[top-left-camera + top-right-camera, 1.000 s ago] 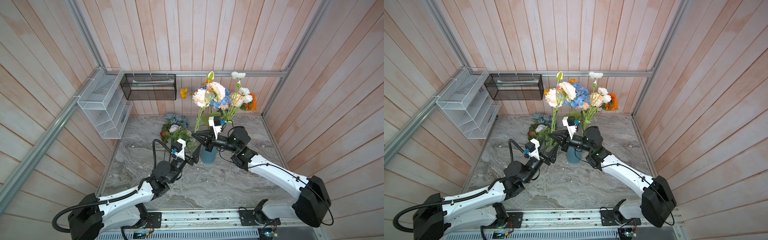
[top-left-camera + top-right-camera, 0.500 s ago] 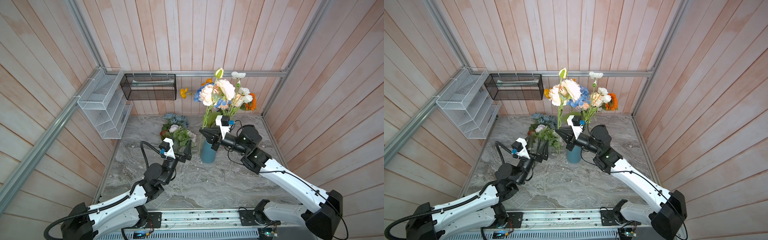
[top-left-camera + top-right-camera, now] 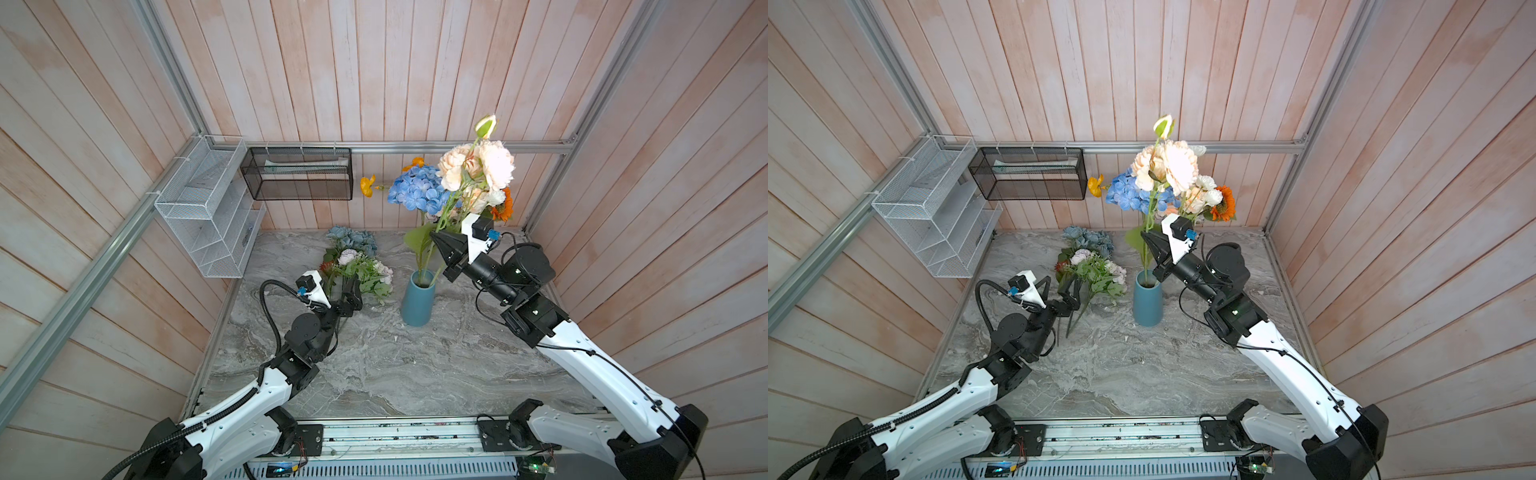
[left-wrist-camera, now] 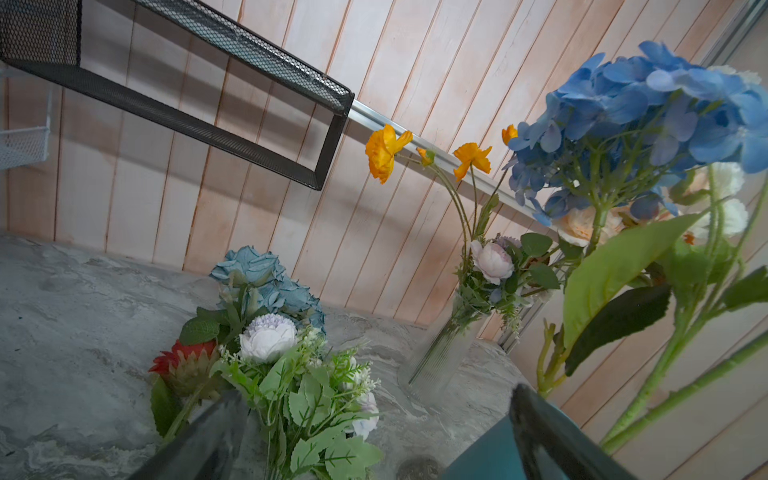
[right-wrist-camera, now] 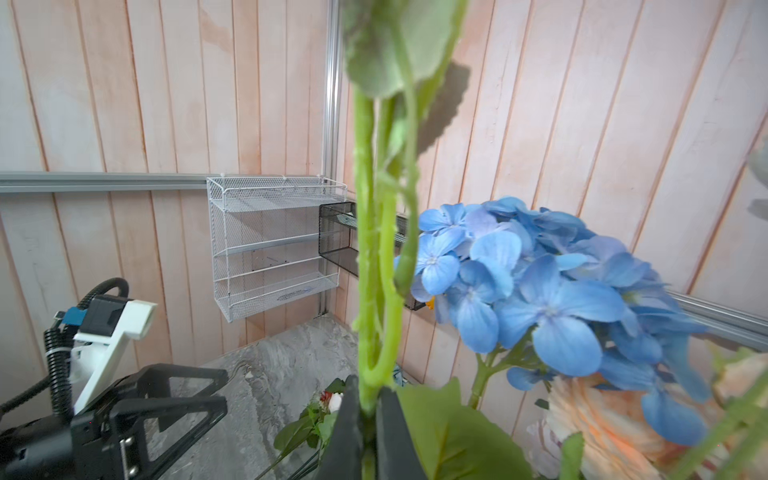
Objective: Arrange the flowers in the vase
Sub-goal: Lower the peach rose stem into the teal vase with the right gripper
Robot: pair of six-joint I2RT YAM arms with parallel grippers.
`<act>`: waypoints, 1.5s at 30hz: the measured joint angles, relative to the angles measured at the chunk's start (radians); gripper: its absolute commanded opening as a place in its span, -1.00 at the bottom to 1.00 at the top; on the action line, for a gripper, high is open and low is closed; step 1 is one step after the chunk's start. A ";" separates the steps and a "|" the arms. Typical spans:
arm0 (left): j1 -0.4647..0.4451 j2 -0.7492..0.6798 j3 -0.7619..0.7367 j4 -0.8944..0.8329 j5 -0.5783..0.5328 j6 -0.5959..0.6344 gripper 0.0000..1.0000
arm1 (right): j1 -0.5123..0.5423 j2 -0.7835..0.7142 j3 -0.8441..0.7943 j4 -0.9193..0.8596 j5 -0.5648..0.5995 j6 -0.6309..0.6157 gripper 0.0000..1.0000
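The worktop (image 3: 374, 374) is boxed in by plank walls at 9, 12 and 3 o'clock, with the arms' rail (image 3: 395, 432) along its 6 o'clock edge. A white rack (image 3: 208, 208) hangs on the wall at 10 o'clock and a black basket (image 3: 297, 174) at 11, both above the marble. From the vase (image 3: 419, 301), a little past centre, the marble lies open to 6 o'clock and to 3. The crowded part runs from 9 round to 12.

The right pincer (image 3: 435, 237) hangs above the vase at its 1 o'clock, clamped tight on the stem (image 5: 370, 249) of the peach roses (image 3: 478, 166). Their heads tower over the hydrangea (image 3: 415, 191) already in the vase. Below the grip the stem slants toward the vase mouth; I cannot tell whether its end is inside.

The left pincer (image 3: 1062, 287) is spread wide with nothing in it. It sits low at the vase's 9 o'clock, over the stem ends of the pile (image 3: 357, 262) lying at 10 to 11. A glass vase (image 4: 436, 353) with poppies (image 4: 384, 151) stands by the 12 o'clock wall.

A second ago the two pincers were close together just left of the vase. Since then the left has backed off toward 9 o'clock, and the right has carried the roses toward 3 and higher.
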 measured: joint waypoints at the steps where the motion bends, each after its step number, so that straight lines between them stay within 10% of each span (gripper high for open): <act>1: 0.002 0.004 0.000 -0.003 0.005 -0.011 1.00 | -0.007 0.000 0.000 0.006 0.008 -0.001 -1.00; 32: 0.016 0.077 0.000 -0.007 0.056 -0.113 1.00 | -0.068 0.046 -0.378 0.210 0.035 0.240 -1.00; 45: 0.045 0.062 0.006 -0.098 0.013 -0.128 1.00 | -0.069 0.058 -0.404 0.188 0.045 0.325 -0.53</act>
